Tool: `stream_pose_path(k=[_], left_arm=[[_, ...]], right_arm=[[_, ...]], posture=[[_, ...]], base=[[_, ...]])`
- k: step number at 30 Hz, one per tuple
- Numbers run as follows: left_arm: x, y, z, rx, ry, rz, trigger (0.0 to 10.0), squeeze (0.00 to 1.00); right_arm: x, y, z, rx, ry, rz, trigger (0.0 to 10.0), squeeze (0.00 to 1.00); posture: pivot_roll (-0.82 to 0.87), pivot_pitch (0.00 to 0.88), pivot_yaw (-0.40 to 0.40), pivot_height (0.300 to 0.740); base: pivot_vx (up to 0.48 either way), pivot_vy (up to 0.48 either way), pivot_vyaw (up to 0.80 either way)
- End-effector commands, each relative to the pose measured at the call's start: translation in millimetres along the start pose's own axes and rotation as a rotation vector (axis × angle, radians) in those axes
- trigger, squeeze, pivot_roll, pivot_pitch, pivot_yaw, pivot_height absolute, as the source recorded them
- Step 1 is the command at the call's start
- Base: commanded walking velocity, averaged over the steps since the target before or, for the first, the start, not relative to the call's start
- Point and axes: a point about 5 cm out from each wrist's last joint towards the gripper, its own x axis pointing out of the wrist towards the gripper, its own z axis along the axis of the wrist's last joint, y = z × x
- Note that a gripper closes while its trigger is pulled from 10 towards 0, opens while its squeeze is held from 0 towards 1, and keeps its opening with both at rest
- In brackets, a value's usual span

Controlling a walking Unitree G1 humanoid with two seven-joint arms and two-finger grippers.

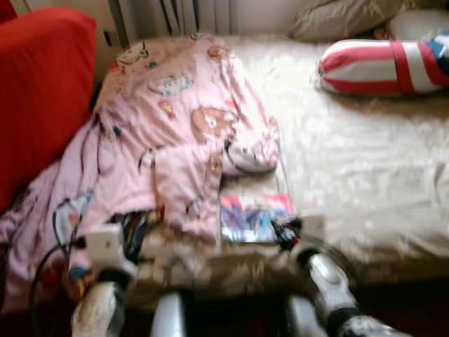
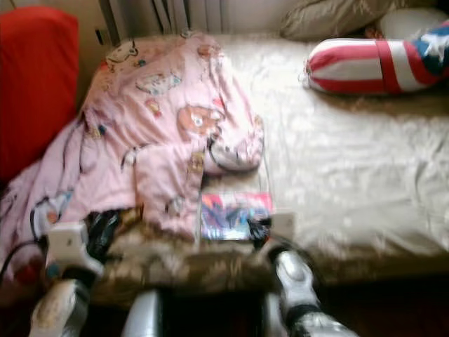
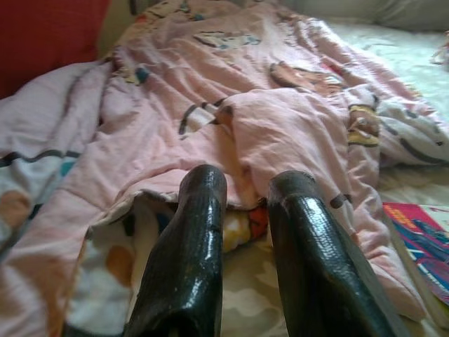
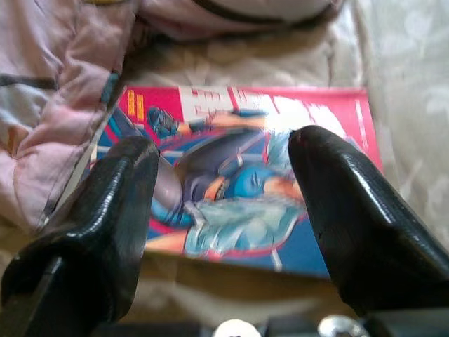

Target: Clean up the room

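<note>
On the bed [image 1: 365,161] I count one pink blanket [image 1: 175,133] with cartoon prints and one colourful magazine [image 1: 254,216] lying flat. There are three pillows at the far end: one striped red and white pillow [image 1: 379,67], one beige pillow [image 1: 344,17] and one pale pillow [image 1: 421,22]. Beside the bed there is one red cushion [image 1: 38,91]. The robot has two tools: the left tool [image 3: 245,210] and the right tool [image 4: 221,182].
</note>
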Motion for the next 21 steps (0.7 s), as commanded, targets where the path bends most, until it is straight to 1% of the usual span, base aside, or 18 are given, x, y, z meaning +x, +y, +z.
stream_pose_path(k=[1,3,4,7,9,12,13,14,17,21], left_arm=[[-1.1,-5.6,-4,-0.010,0.011,-0.013,10.0,0.00],[-1.3,-5.8,-4,-0.011,0.010,-0.012,10.0,0.00],[-1.3,-5.8,-4,-0.011,0.010,-0.012,10.0,0.00],[-2.3,-6.3,-4,-0.010,0.012,-0.013,10.0,0.00],[-3.6,-6.7,-4,-0.009,0.013,-0.015,10.0,0.00],[-4.8,-6.6,-3,-0.006,0.014,-0.016,10.0,0.00],[-5.3,-5.9,-3,-0.003,0.015,-0.017,10.0,0.00],[-5.3,-5.9,-3,-0.003,0.015,-0.017,10.0,0.00],[-7.8,-3.8,-2,0.007,0.019,-0.019,10.0,0.00],[-12.2,-2.0,-1,0.021,0.036,-0.030,10.0,0.00]], right_arm=[[-0.5,-12.1,10,-0.035,-0.047,-0.032,10.0,0.00],[1.2,-13.1,17,-0.050,-0.078,-0.038,10.0,0.00],[1.2,-13.1,17,-0.050,-0.078,-0.038,10.0,0.00],[3.0,-13.5,19,-0.019,-0.077,-0.041,10.0,0.00],[3.0,-16.5,17,0.033,-0.057,-0.071,10.0,0.00],[2.6,-20.3,13,0.080,-0.030,-0.106,10.0,0.00],[2.0,-23.1,11,0.124,-0.012,-0.136,10.0,0.00],[2.0,-23.1,11,0.124,-0.012,-0.136,10.0,0.00],[0.7,-27.4,7,0.166,0.010,-0.183,10.0,0.00],[-0.4,-36.4,7,0.253,0.022,-0.256,10.0,0.00]], posture=[[0.17,0.095,0.003,0.552],[0.17,0.095,0.003,0.552],[0.17,0.095,0.003,0.552],[0.17,0.098,0.003,0.552],[0.18,0.105,0.003,0.552],[0.19,0.114,0.005,0.552],[0.19,0.121,0.007,0.552],[0.19,0.121,0.007,0.552],[0.20,0.136,0.013,0.552],[0.21,0.158,0.024,0.552]], base=[[0.401,0.000,0.00],[0.407,0.000,0.00],[0.409,0.000,0.00],[0.000,0.000,0.00],[0.000,0.000,0.00],[0.000,0.000,0.00],[0.000,0.000,0.00],[0.000,0.000,0.00],[0.000,0.000,0.00],[0.000,0.000,0.00]])
